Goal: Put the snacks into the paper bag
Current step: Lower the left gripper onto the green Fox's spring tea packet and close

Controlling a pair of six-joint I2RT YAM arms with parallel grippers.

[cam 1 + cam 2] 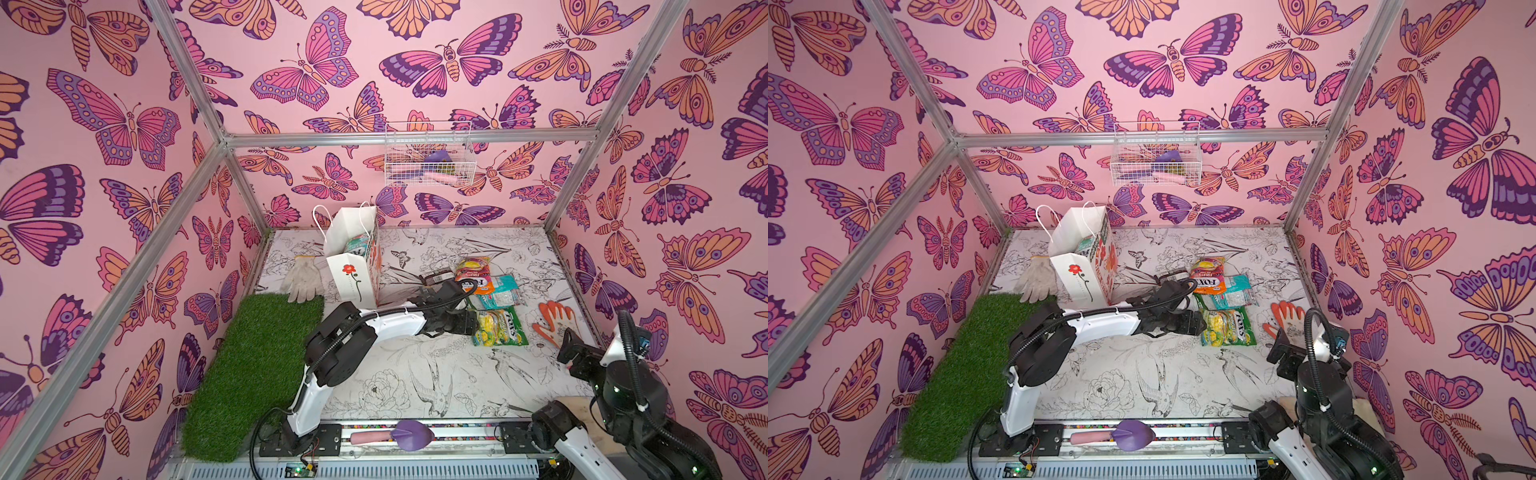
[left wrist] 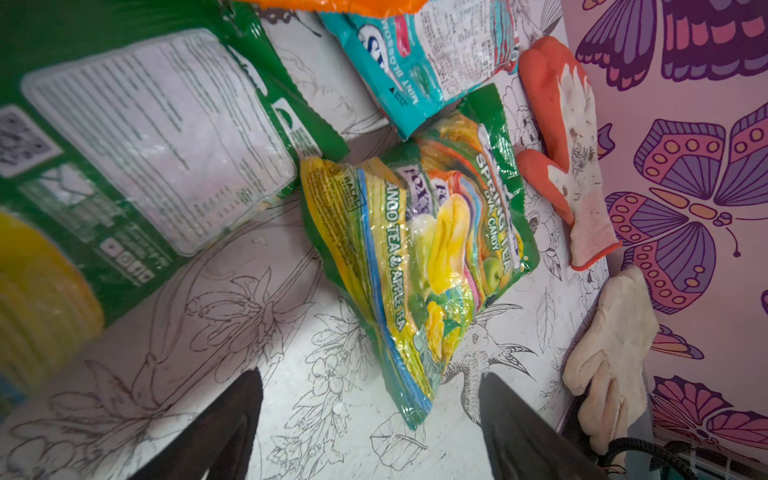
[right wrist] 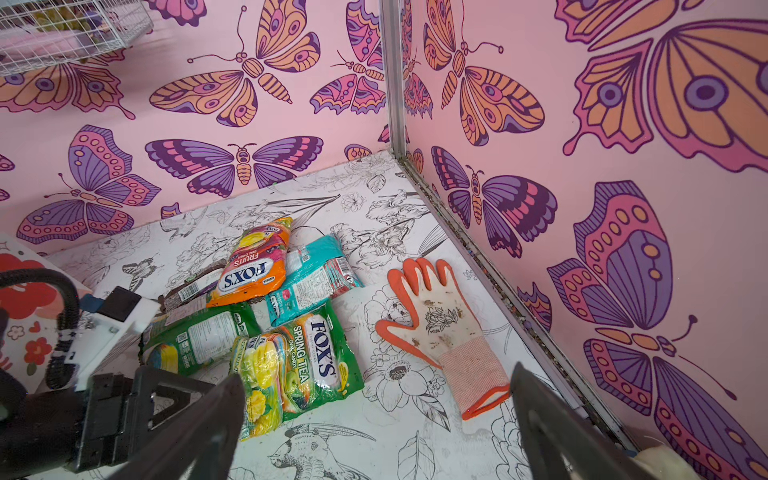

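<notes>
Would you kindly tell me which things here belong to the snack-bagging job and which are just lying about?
For the job: paper bag, orange FOX'S bag, teal packet, Spring Tea bag, green packet, dark brown bar.
Lying about: white glove, orange glove, grass mat, purple trowel, wire basket.

paper bag (image 1: 351, 266): white, red flower print, upright, open, near far-left counter (image 1: 436, 374) corner
snacks (image 1: 498, 291): five crinkly packets, flat, overlapping, toward right counter edge

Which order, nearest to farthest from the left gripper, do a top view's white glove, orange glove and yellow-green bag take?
1. yellow-green bag, just in front of the left gripper
2. orange glove, farther right
3. white glove, far left
</notes>
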